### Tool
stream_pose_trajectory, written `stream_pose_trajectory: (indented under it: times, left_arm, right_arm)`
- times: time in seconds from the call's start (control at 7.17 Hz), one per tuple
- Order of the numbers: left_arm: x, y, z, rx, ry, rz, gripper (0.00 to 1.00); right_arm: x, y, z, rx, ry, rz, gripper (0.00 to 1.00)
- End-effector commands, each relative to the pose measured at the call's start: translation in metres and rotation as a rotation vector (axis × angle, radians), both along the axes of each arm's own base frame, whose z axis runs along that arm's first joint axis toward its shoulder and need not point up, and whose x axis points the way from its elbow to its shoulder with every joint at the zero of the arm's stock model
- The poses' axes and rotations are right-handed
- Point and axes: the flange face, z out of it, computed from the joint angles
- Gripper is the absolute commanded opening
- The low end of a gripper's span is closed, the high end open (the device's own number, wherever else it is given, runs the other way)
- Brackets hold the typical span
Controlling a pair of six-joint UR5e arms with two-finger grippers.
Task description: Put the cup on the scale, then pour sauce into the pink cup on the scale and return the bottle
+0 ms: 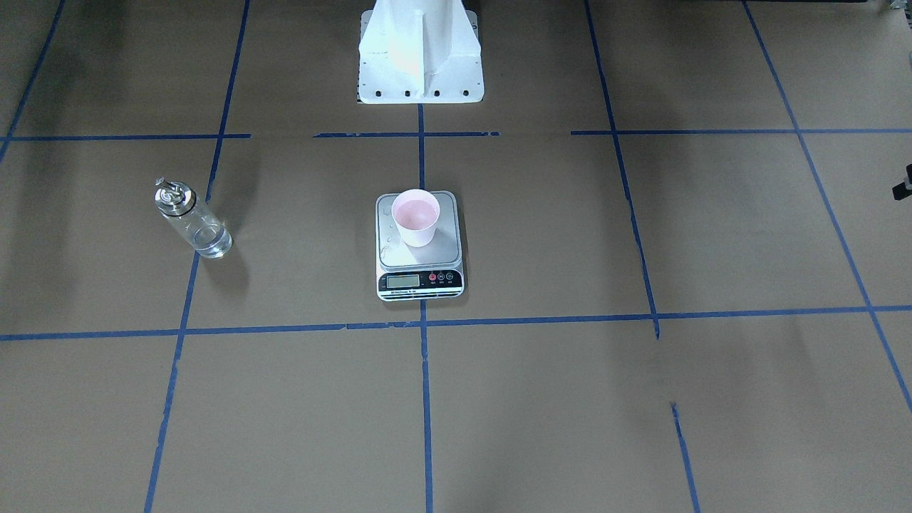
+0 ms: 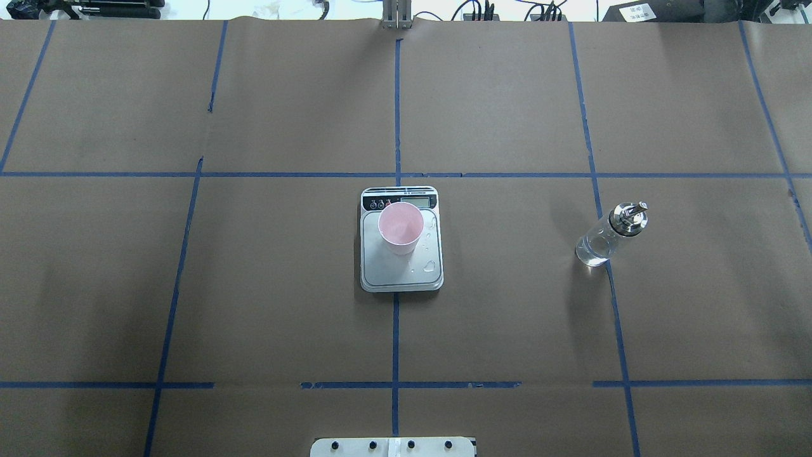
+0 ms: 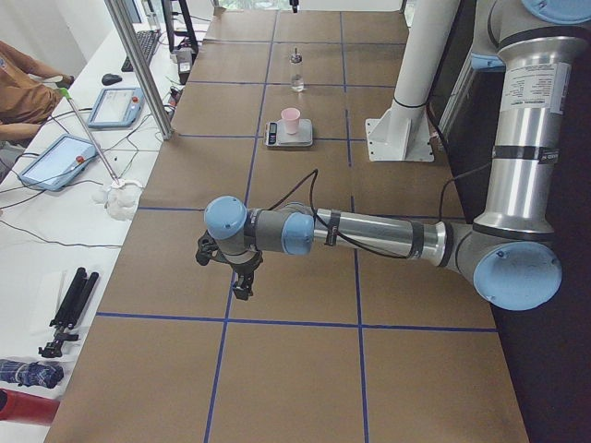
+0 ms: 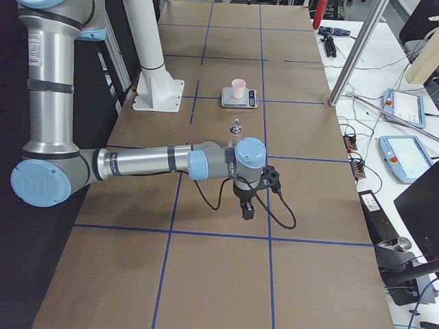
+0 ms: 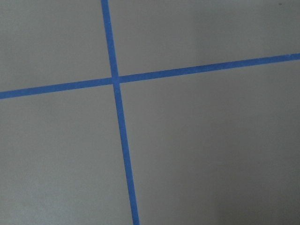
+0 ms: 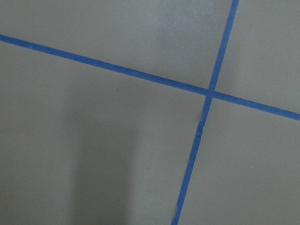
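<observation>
The pale pink cup [image 1: 416, 217] stands upright on the scale [image 1: 445, 242] at the table's middle; the overhead view shows the cup [image 2: 400, 227] on the steel platform [image 2: 380, 273] near the display, with a few clear droplets [image 2: 431, 265] beside it. The glass bottle [image 2: 609, 235] stands upright on the paper to the robot's right, some clear liquid in its bottom. It also shows in the front-facing view [image 1: 192, 221]. My left gripper [image 3: 242, 286] and right gripper [image 4: 247, 209] hang far from these, near the table's ends. I cannot tell whether they are open or shut.
The robot's white pedestal [image 1: 420, 57] stands behind the scale. Blue tape lines grid the brown paper. Both wrist views show only paper and tape. A side bench holds tablets [image 3: 55, 161] and cables, and a person sits there.
</observation>
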Motion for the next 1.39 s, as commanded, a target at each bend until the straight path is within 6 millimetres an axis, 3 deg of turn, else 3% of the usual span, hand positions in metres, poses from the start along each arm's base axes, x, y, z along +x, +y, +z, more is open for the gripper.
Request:
stream_pose_trajectory:
  times: [0.0,0.14,0.56,0.84,1.12,1.26]
  left_arm:
    - [0.003,-0.008,0.003,0.026,-0.005,0.001,1.0]
    - [0.001,-0.011,0.002,0.024,0.001,-0.003,1.0]
    - [0.0,-0.003,0.026,-0.015,-0.004,-0.002,1.0]
    - [0.0,-0.003,0.03,-0.016,-0.008,-0.001,1.0]
    - [-0.016,-0.003,0.036,-0.028,-0.01,-0.035,1.0]
    - [-0.028,0.0,0.051,-0.054,-0.011,-0.058,1.0]
  right_arm:
    - [0.0,0.001,-0.003,0.004,-0.012,-0.001,1.0]
    - [-0.002,0.002,-0.008,0.007,-0.04,-0.004,1.0]
    - [-0.001,0.002,-0.011,0.018,-0.026,-0.001,1.0]
    - [-0.002,0.012,-0.003,-0.004,-0.033,-0.004,1.0]
    - [-0.002,0.005,0.029,-0.057,0.018,-0.005,1.0]
    - [0.001,-0.004,0.03,-0.048,0.066,0.0,1.0]
